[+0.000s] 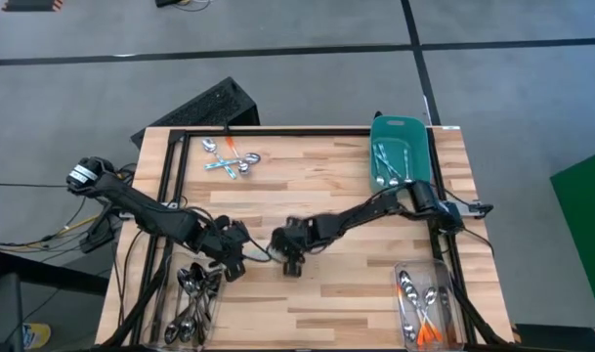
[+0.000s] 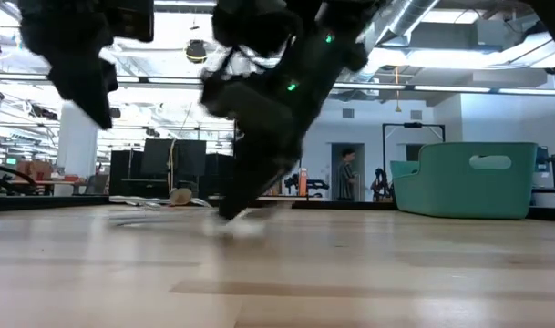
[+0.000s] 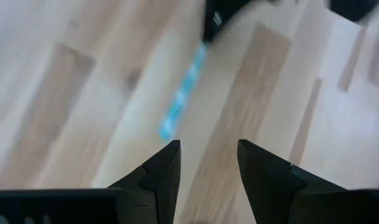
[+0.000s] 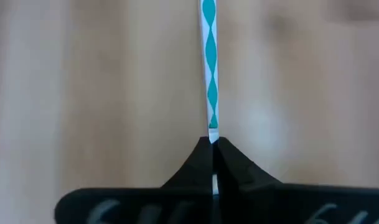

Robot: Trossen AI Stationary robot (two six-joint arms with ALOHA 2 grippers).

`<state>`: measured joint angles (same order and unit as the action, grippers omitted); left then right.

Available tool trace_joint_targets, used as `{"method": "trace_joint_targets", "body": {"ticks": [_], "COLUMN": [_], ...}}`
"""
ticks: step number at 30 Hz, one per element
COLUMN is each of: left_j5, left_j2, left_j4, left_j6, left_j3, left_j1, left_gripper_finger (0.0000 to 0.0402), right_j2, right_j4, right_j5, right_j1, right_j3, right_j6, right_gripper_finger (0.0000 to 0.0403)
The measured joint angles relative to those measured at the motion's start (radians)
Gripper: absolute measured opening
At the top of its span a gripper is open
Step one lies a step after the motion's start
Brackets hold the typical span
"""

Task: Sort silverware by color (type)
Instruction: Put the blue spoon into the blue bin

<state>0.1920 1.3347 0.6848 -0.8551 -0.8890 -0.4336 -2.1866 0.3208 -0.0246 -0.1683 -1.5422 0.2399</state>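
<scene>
Right wrist view: right end effector (image 4: pixel 212 144) clamps blue-patterned spoon (image 4: pixel 209 68), bowl hidden; left end effector (image 3: pixel 208 163) part open.

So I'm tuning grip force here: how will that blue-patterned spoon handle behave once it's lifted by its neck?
Likely stiff: the handle runs dead straight from the right gripper, whose fingers are shut on its neck. Probably light, being so thin. It may pivot or slip, since only the narrow neck is pinched and most of its length hangs beyond. The left gripper moves part open nearby.
</scene>
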Motion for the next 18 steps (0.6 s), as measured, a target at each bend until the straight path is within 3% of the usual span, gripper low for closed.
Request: {"method": "trace_joint_targets", "body": {"ticks": [7, 18], "left_j5": [0.140, 0.338], "left_j2": [-0.186, -0.413], "left_j4": [0.011, 0.028], "left_j6": [0.032, 0.054], "left_j3": [0.000, 0.000], "left_j1": [0.082, 0.231], "left_gripper_finger": [0.0146, 0.0146], "right_j2": [0.212, 0.699], "right_j4": [0.293, 0.323], "right_j5": [-0.094, -0.159], "right_j1": [0.095, 0.371], "right_j3": [0.001, 0.317], "right_j6": [-0.028, 0.131], "right_gripper_finger": [0.0012, 0.0012]}}
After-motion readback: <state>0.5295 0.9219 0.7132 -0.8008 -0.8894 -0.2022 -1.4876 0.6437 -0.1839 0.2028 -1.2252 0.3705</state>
